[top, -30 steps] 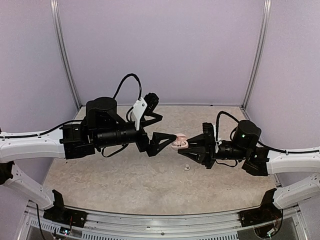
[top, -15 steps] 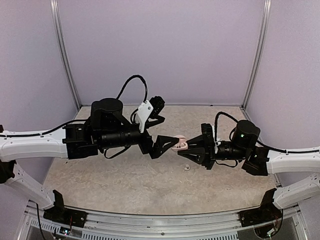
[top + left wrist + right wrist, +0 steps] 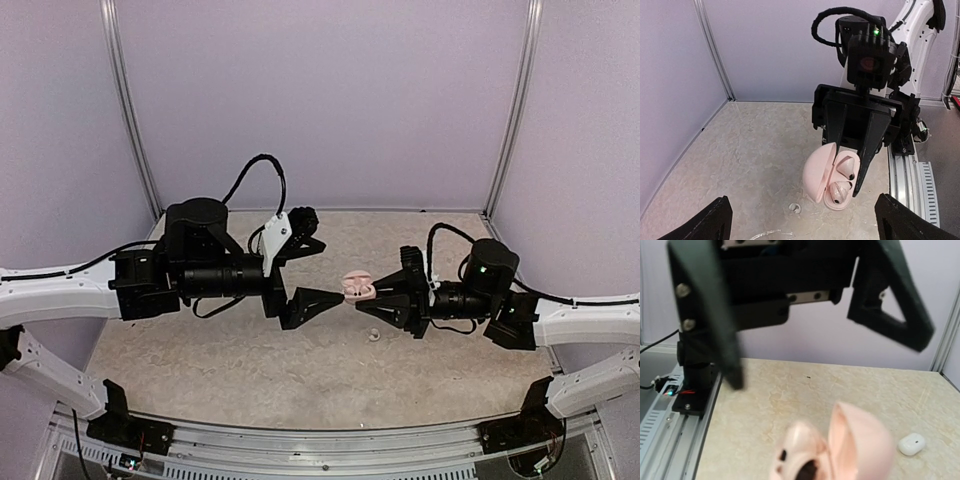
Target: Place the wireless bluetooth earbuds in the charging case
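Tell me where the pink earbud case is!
In the top view, the open pink charging case hangs in the middle over the table, pinched in the right claw and facing the open left claw.

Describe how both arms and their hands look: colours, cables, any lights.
The left arm and right arm have glossy white outer links, then matte black joint housings and wrists. The left hand and right hand each carry two black, wedge-shaped fingers. A black cable loops above each wrist. A small green light glows on the right arm's round joint.
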You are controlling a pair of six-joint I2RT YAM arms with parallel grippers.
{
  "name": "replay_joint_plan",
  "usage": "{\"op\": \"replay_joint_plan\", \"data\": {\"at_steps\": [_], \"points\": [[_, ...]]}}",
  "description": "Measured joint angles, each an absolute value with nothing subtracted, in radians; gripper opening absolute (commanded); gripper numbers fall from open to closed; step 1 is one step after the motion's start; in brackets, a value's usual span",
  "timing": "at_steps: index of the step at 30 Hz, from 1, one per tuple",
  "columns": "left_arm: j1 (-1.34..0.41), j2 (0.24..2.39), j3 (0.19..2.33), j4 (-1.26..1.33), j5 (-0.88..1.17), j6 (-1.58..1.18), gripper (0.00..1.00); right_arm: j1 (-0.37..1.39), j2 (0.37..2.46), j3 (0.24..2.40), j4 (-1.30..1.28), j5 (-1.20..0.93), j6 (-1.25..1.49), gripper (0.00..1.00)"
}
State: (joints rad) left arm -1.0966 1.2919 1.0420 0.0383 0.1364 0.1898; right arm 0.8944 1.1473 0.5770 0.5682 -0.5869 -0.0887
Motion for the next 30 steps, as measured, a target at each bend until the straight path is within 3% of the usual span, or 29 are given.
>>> {"op": "replay_joint_plan", "data": {"at_steps": [30], "points": [[-1.164,1.322,0.976,0.103,0.265,0.297,0.85,0.894,1.181,0.626,0.521,-0.669,-0.088,0.0]]}}
